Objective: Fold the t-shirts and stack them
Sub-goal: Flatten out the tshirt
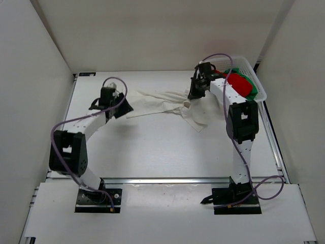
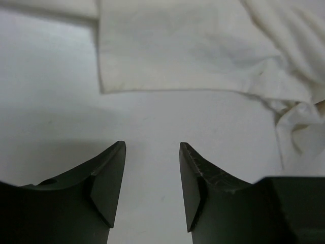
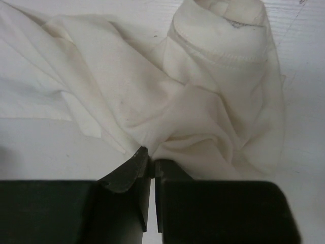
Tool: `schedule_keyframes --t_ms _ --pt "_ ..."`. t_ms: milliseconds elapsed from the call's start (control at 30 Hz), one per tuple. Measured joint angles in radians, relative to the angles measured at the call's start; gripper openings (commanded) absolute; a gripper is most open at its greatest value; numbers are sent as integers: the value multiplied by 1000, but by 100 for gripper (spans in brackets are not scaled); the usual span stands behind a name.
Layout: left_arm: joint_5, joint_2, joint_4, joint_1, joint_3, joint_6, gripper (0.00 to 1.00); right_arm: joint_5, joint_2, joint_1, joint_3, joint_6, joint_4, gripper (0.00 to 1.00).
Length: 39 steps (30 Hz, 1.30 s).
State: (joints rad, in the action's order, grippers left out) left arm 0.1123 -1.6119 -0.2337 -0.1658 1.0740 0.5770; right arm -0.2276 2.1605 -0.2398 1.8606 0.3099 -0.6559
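- My left fingers (image 1: pixel 126 109) stand wide apart with nothing between them, low over the bare desk (image 1: pixel 162 152), at about 10 o'clock in the top view.
- The white shirt (image 1: pixel 167 104) lies crumpled on the far part of the desk, spreading from 12 toward 1 o'clock.
- In my left wrist view a flat, straight-edged part of that shirt lies at 12 o'clock from my fingertips, near them but not touching.
- My right fingers (image 3: pixel 150 161) are pinched narrow on a gathered fold of the white shirt. The cloth bunches right at their tips and fans away toward 12 o'clock.
- A rolled, hemmed opening of the shirt stands at 1 o'clock from my right fingers. I cannot tell whether it is a sleeve or the neck.
- The red shirt (image 1: pixel 240 84) and the green shirt (image 1: pixel 253 95) sit bundled together in the basket (image 1: pixel 244 61), at the desk's 2 o'clock corner.
- My two sets of fingers are well apart, with the white shirt lying loose between them.
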Motion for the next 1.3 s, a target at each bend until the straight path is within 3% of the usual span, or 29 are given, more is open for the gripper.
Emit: schedule_keyframes --t_ms 33,167,467,733,1100,1300 --pt "4 40 1 -1 -68 7 57 0 0 -2 0 0 -3 0" --pt "2 95 46 30 -257 35 58 7 -3 0 -9 -3 0 23" --pt "-18 -12 221 38 -309 203 56 31 -204 -17 -277 6 100 41" --pt "-64 -109 399 34 -305 390 44 16 -480 -60 -579 47 267 45" --pt "-134 -184 435 8 -246 490 33 -18 -591 -144 -814 89 388 46" --pt "-174 -214 405 5 -205 504 13 -29 -729 -154 -951 114 434 48"
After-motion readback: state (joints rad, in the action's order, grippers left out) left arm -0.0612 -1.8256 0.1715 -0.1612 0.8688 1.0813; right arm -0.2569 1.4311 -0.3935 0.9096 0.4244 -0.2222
